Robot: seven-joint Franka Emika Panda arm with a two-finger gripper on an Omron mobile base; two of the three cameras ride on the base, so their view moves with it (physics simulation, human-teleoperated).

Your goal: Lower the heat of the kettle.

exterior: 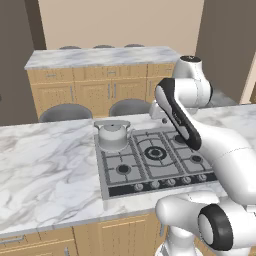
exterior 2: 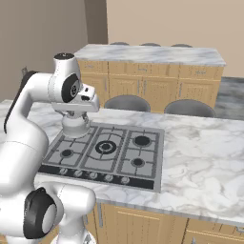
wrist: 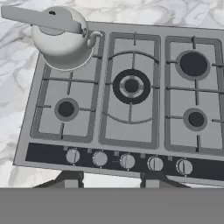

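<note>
Hob (wrist: 131, 127) w/ kettle (wrist: 61, 39) rear-left

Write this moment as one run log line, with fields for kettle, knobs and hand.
kettle: on rear left burner of cooktop | knobs: five in front row, untouched | hand: above knob row, no contact

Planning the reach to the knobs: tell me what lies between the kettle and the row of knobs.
In the hand view, the kettle sits on the rear left burner; between it and the knob row lies only the bare front left burner and its grate.
</note>
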